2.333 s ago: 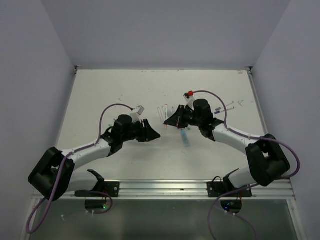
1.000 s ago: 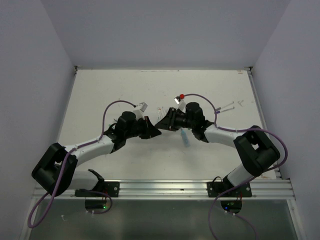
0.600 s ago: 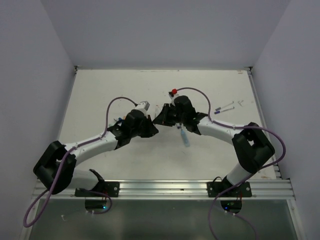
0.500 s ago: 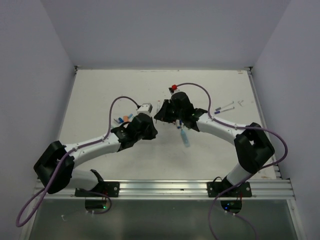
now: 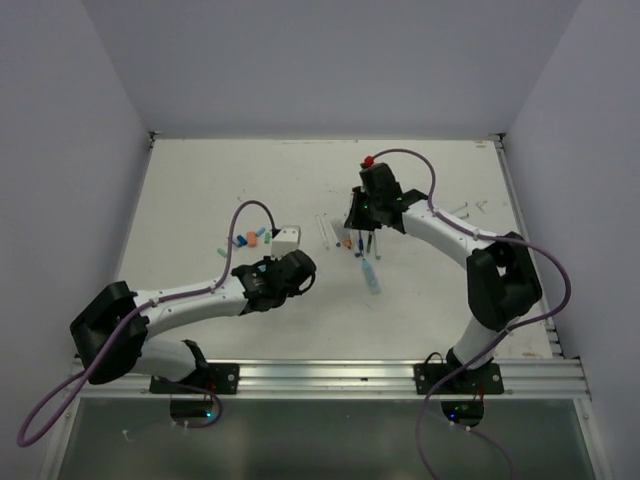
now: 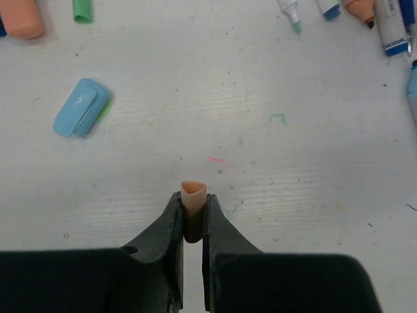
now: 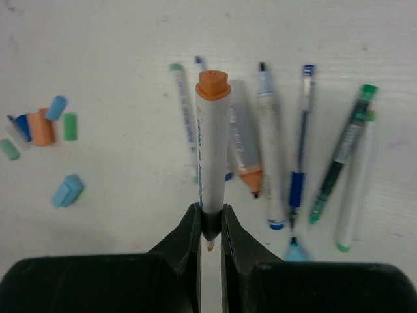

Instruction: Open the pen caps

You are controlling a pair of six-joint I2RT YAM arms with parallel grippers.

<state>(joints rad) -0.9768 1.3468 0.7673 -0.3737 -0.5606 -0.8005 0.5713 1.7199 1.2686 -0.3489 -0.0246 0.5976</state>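
Observation:
My left gripper (image 6: 193,215) is shut on a pinkish-orange pen cap (image 6: 193,194), held above bare table; in the top view it (image 5: 290,272) is near the table's middle. My right gripper (image 7: 210,225) is shut on a whitish pen (image 7: 212,150) with an orange end, and the pen's bare tip shows between the jaws. In the top view it (image 5: 360,222) hovers over a row of several pens (image 5: 345,238). These pens (image 7: 270,156) lie side by side below it. Loose caps (image 7: 42,127) lie in a cluster to the left (image 5: 250,240).
A light blue cap (image 6: 81,116) lies apart from the cluster, also in the right wrist view (image 7: 68,190). A light blue pen (image 5: 371,277) lies nearer the arms. Two more pens (image 5: 455,212) lie at the far right. Walls enclose the table.
The two grippers were together at the middle and have pulled apart. The left one drew back towards the near side with the cap. The right one swung away over the pen row.

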